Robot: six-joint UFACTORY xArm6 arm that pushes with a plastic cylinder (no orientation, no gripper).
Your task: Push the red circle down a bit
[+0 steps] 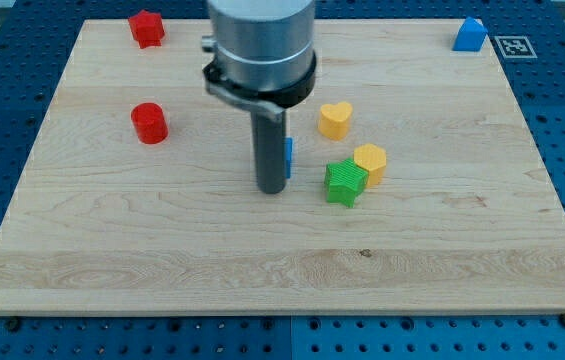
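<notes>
The red circle point(148, 123) is a short red cylinder on the wooden board point(162, 250), at the view's left. My tip point(271, 189) is the lower end of the dark rod near the board's middle. It stands well to the right of the red circle and a little lower in the view, not touching it. A blue block point(289, 151) shows as a thin sliver just behind the rod's right side; its shape is hidden.
A red star-like block point(146, 27) lies at the top left. A blue block point(470, 35) lies at the top right. A yellow heart point(335, 119), a yellow hexagon point(371, 162) and a green star point(345, 183) cluster right of the rod.
</notes>
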